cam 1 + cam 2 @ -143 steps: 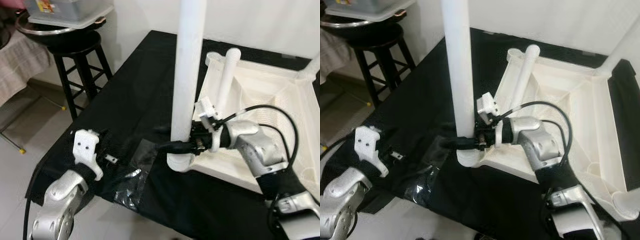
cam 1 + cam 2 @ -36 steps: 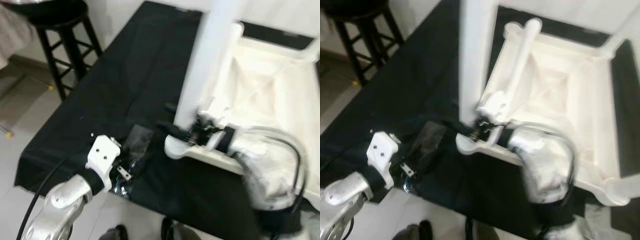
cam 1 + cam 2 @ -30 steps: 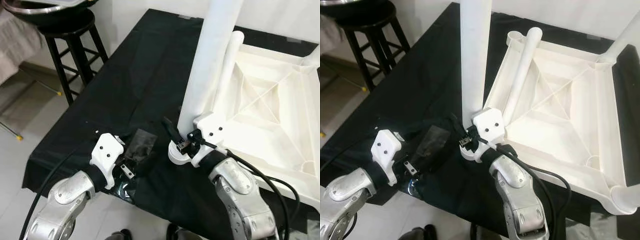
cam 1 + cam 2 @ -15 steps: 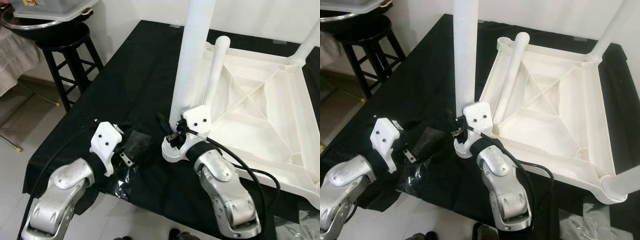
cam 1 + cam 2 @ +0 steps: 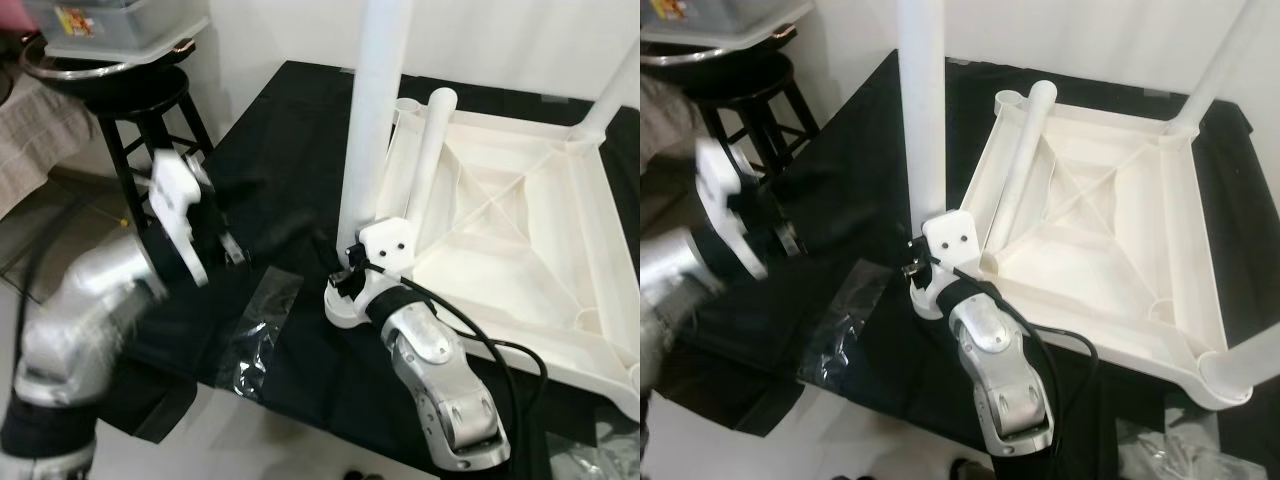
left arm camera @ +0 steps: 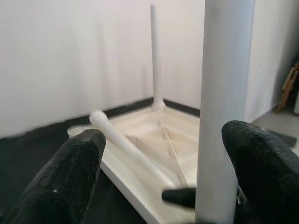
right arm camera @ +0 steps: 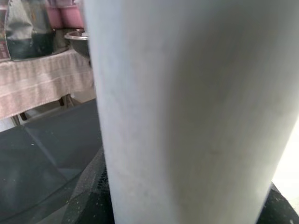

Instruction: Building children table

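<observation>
My right pincer (image 5: 345, 283) clamps the upright leg (image 5: 372, 120) at its base socket; left pincer (image 6: 159, 186) gapes empty beside it. Risk: leg tilting, cross-seating in upturned tabletop (image 5: 520, 220).

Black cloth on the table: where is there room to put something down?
The black cloth is bare between the stool and the upright white leg. Inside the upturned tabletop is room too. It is crowded at the near corner: right gripper, leg base, plastic bag.
</observation>
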Robot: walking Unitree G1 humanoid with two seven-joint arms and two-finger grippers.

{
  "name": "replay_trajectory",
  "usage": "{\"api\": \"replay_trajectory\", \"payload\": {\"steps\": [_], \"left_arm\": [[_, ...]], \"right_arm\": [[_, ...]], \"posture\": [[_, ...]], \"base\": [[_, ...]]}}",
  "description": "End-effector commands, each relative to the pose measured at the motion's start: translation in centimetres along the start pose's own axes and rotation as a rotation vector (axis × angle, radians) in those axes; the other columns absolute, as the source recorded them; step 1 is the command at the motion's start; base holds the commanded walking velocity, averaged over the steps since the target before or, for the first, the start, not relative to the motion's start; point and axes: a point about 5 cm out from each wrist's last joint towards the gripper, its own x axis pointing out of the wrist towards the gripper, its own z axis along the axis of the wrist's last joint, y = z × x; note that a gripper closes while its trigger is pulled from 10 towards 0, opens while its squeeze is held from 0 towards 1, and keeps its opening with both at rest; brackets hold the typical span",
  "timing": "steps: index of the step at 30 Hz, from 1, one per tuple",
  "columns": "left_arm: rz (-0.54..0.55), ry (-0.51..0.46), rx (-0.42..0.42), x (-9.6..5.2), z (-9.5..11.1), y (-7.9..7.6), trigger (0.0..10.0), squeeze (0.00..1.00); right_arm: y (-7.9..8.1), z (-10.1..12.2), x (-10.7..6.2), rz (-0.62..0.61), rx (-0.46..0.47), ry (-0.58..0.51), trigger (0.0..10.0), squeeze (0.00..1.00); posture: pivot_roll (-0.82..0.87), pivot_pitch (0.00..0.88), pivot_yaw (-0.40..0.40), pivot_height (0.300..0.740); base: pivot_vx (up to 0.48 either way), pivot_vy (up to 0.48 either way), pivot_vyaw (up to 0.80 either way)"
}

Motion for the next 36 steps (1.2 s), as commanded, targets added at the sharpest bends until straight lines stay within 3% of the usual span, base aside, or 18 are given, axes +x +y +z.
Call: {"api": "replay_trajectory", "payload": {"steps": [1, 6, 7, 10, 11, 16, 19, 20, 21, 26, 27, 28, 36], "left_arm": [[-0.090, 0.020, -0.062, 0.0, 0.3, -0.1, 10.0, 1.00], [-0.170, 0.022, -0.095, 0.4, 0.8, -0.2, 10.0, 1.00], [-0.260, 0.023, -0.149, 1.5, 1.3, -0.1, 10.0, 1.00], [-0.335, 0.032, -0.177, 2.6, 1.6, 0.0, 10.0, 1.00], [-0.441, 0.053, -0.184, 4.5, 2.2, 0.1, 10.0, 1.00], [-0.467, 0.070, -0.172, 5.3, 2.3, 0.4, 10.0, 1.00], [-0.503, 0.082, -0.165, 7.3, 2.1, 0.5, 10.0, 1.00], [-0.503, 0.082, -0.165, 7.3, 2.1, 0.5, 10.0, 1.00], [-0.530, 0.084, -0.166, 7.9, 2.1, 0.4, 10.0, 0.00], [-0.583, 0.095, -0.164, 8.7, 2.0, -0.1, 10.0, 0.00], [-0.598, 0.095, -0.162, 9.0, 2.0, -0.3, 1.6, 0.00], [-0.615, 0.098, -0.165, 9.3, 2.0, -0.2, 0.0, 0.00], [-0.639, 0.111, -0.160, 9.4, 2.1, 0.1, 0.0, 0.00]], "right_arm": [[-0.2, -3.5, -0.4, -0.006, 0.026, 0.159, 10.0, 0.00], [0.0, -3.2, -0.3, 0.011, 0.018, 0.137, 10.0, 0.00], [0.4, -2.9, -0.1, 0.050, 0.011, 0.113, 10.0, 0.00], [0.8, -2.6, 0.0, 0.085, -0.002, 0.092, 10.0, 0.00], [1.4, -2.3, 0.3, 0.123, -0.013, 0.071, 10.0, 0.00], [1.4, -2.2, 0.5, 0.129, -0.017, 0.067, 10.0, 0.00], [1.5, -2.1, 0.7, 0.144, -0.016, 0.051, 10.0, 0.00], [1.5, -2.1, 0.7, 0.144, -0.016, 0.051, 10.0, 0.00], [1.5, -2.1, 0.8, 0.149, -0.018, 0.046, 10.0, 0.00], [1.5, -2.0, 0.9, 0.154, -0.021, 0.038, 10.0, 0.00], [1.5, -1.9, 1.0, 0.155, -0.022, 0.035, 10.0, 0.00], [1.4, -1.8, 1.1, 0.157, -0.024, 0.030, 10.0, 0.00], [0.1, -1.1, 1.7, 0.162, -0.040, 0.001, 10.0, 0.00]], "posture": [[-0.07, 0.168, 0.022, 0.740], [-0.07, 0.164, 0.027, 0.740], [-0.07, 0.155, 0.035, 0.740], [-0.08, 0.150, 0.038, 0.740], [-0.08, 0.148, 0.040, 0.740], [-0.08, 0.146, 0.041, 0.740], [-0.08, 0.144, 0.041, 0.740], [-0.08, 0.144, 0.041, 0.740], [-0.08, 0.144, 0.042, 0.740], [-0.09, 0.144, 0.042, 0.740], [-0.09, 0.146, 0.045, 0.740], [-0.09, 0.146, 0.045, 0.740], [-0.09, 0.150, 0.044, 0.740]], "base": [[0.000, 0.000, 0.00], [0.000, 0.000, 0.00], [0.000, 0.000, 0.00], [0.000, 0.000, 0.00], [0.000, 0.000, 0.00], [0.000, 0.000, 0.00], [0.000, 0.000, 0.00], [0.000, 0.000, 0.00], [0.000, 0.000, 0.00], [0.000, 0.000, 0.00], [0.000, 0.000, 0.00], [0.000, 0.000, 0.00], [0.000, 0.000, 0.00]]}}
